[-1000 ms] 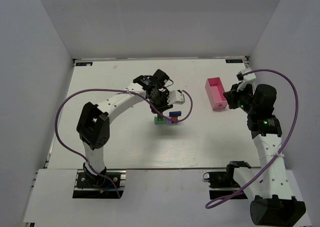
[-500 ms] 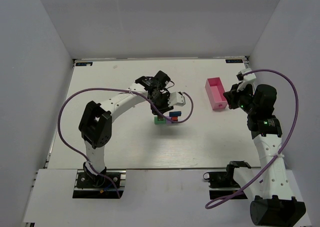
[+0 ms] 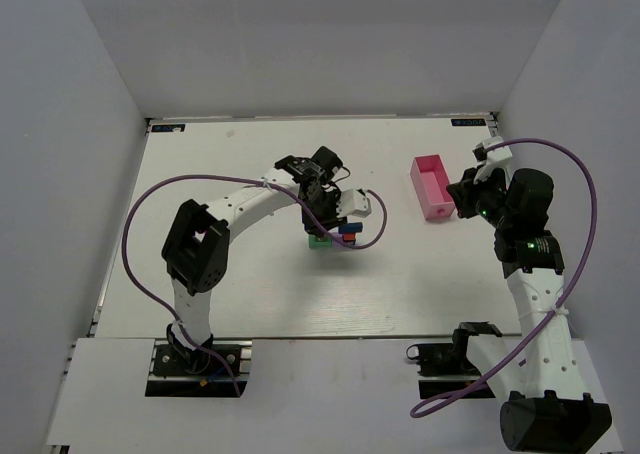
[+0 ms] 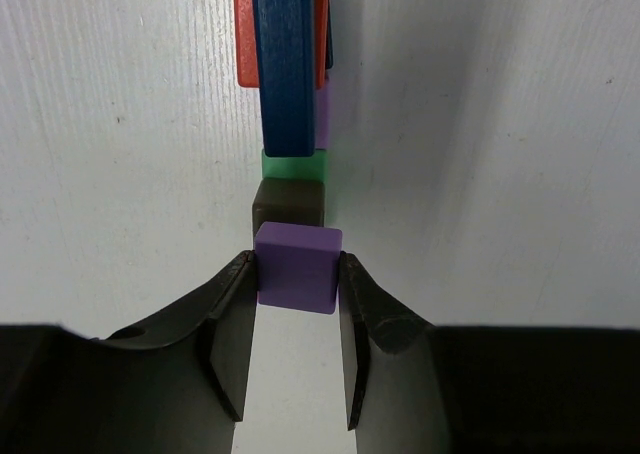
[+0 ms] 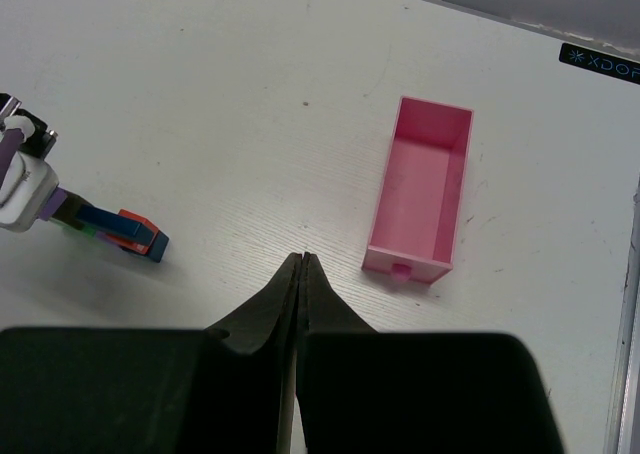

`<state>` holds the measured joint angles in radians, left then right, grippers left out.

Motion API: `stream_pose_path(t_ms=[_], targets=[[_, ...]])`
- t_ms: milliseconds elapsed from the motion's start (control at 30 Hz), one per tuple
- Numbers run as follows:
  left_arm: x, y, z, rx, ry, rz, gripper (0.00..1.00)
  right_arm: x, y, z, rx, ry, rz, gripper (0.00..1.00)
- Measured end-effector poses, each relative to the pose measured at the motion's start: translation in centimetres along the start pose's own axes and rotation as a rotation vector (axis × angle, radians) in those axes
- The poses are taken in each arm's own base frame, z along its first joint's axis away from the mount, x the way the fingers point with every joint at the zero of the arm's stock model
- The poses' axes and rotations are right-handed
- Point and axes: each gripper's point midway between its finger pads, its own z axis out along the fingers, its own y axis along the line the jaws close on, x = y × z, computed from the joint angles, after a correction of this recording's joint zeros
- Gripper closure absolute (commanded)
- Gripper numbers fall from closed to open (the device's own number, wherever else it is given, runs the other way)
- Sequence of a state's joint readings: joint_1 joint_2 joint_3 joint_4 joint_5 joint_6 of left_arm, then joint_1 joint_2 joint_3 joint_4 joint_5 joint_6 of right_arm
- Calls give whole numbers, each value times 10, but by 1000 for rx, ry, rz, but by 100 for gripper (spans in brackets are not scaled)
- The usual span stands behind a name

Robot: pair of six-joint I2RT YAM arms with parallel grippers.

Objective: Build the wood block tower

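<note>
Left gripper [image 4: 296, 274]: the jaws are closed narrowly on a small purple block [image 4: 297, 271], one finger pressed against each of its side faces. The wood block tower [image 3: 335, 236] sits directly ahead of this gripper's fingertips, near the middle of the white table [image 3: 250, 294]. In the left wrist view, the nearest piece beyond the held block is a brown block [image 4: 288, 202]. Whether the two are touching cannot be told. Past the brown block lies a green block [image 4: 295, 166], and a long dark blue block [image 4: 288, 64] runs away from the gripper on edge. A red-orange block [image 4: 243, 39] shows at the far end of the blue one, and a pale purple piece [image 4: 322, 114] shows along its right side. Right gripper [image 5: 302, 262]: the fingers are pressed together tip to tip with nothing between them, held above bare table. A pink tray [image 5: 420, 189] lies ahead and to the right of these fingertips, close by but not touching, with its open side up. The tower lies well apart from this gripper, off to its left.
</note>
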<state>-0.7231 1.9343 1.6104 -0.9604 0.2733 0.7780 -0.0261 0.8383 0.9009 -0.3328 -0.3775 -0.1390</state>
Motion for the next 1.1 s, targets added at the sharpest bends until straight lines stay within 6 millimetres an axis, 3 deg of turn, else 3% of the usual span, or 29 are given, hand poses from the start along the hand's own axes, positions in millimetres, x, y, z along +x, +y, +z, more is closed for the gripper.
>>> stream_pose_path(t_ms=[1100], targets=[[0,8,2,-37,6,-13,83,0,0,0,0,0,0,100]])
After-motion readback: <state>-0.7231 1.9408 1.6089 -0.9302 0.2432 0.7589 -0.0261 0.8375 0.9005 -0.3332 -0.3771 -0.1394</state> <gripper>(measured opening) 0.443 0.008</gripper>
